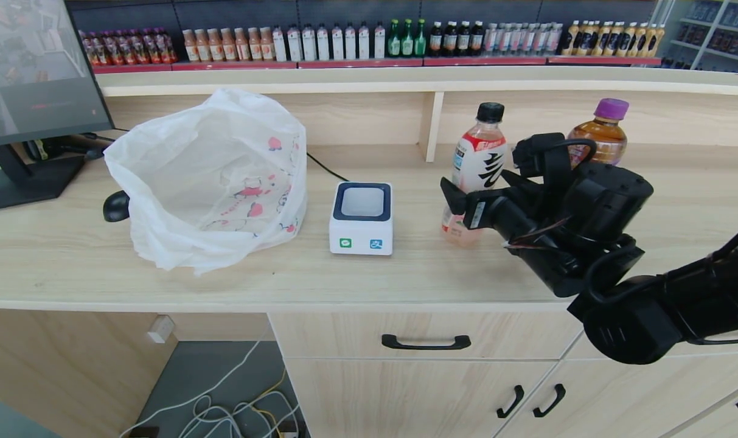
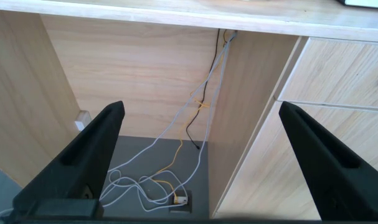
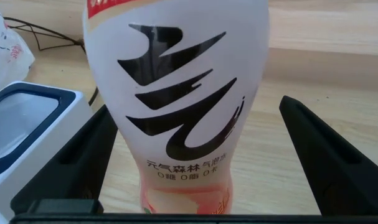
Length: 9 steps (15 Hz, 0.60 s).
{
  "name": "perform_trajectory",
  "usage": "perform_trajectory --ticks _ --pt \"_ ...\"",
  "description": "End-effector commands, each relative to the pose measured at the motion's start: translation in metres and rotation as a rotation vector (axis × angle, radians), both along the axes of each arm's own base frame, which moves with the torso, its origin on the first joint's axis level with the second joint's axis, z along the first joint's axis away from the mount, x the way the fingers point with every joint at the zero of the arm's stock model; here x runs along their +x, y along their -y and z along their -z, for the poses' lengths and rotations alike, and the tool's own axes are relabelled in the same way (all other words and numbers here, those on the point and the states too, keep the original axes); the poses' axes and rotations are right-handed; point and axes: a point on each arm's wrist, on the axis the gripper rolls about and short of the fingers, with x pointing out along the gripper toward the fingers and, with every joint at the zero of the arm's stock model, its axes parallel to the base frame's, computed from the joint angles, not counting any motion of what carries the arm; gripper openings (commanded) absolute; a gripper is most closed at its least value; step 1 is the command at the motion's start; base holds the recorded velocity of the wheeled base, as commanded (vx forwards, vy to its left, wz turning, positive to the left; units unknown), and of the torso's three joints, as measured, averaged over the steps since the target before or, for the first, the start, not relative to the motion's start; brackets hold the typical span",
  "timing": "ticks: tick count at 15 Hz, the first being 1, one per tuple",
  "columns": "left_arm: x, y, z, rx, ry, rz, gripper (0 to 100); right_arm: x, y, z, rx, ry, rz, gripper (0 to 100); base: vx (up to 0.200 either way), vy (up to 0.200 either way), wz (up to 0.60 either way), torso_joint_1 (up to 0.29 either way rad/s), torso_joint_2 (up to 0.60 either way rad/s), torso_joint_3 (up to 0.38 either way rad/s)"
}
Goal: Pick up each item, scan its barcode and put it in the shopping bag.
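A pink drink bottle (image 1: 479,159) with a black cap stands upright on the wooden counter (image 1: 283,274), right of the white barcode scanner (image 1: 361,218). My right gripper (image 1: 472,205) is open around the bottle's lower half. In the right wrist view the bottle (image 3: 182,106) stands between the two fingers, with a gap to the finger (image 3: 329,165) on one side. An amber bottle (image 1: 604,132) with a purple cap stands farther back right. The white shopping bag (image 1: 210,176) sits open at the left. My left gripper (image 2: 201,168) is open and holds nothing, below counter height, facing the cabinet opening.
A monitor (image 1: 34,79) and a black mouse (image 1: 116,205) stand at the counter's left end. A raised back ledge with a divider (image 1: 431,125) runs behind the bottles. Drawers (image 1: 425,342) are below the counter. Loose cables (image 2: 157,180) lie on the floor in the opening.
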Motion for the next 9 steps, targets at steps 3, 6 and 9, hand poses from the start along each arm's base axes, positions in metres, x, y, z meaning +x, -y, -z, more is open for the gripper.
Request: perform_trajectory --ticks 3,6,9 --pt "0.0 0.0 0.0 0.0 0.001 0.0 100 0.006 -0.002 0.002 0.0 0.002 0.004 100 0.0 0.0 0.0 0.0 0.0 0.0" --pt "0.0 0.0 0.0 0.0 0.001 0.0 100 0.015 -0.004 0.005 0.001 0.005 0.009 100 0.0 0.0 0.0 0.0 0.0 0.0" --pt "0.0 0.0 0.0 0.0 0.001 0.001 100 0.016 -0.004 0.006 0.0 0.007 0.011 100 0.0 0.0 0.0 0.0 0.0 0.0"
